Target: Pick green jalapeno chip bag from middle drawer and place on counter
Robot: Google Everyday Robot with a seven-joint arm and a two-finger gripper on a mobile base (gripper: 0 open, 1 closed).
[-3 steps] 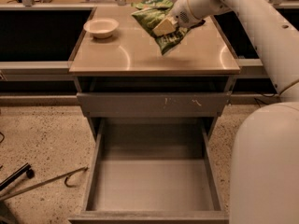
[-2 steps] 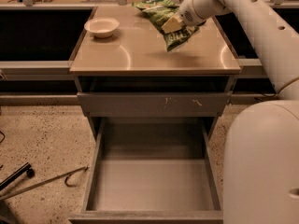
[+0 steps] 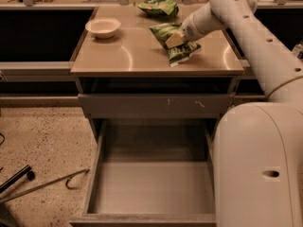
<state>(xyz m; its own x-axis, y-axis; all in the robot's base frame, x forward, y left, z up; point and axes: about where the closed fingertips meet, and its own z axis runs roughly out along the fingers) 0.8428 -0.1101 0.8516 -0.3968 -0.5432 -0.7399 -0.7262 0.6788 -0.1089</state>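
Green jalapeno chip bag is on the counter, right part, near the front edge; its low end looks to touch the top. Gripper is over it, jaws closed on the crumpled foil. Risks, imo: foil clings at release & bag drags off the edge into the open middle drawer below, or gets shoved into the lighter green bag behind. Bowl is well apart. Print on both bags: unreadable.

Warm overhead glare was seen on the counter. The claw, clamped on the green jalapeno chip bag there, was brightly lit.
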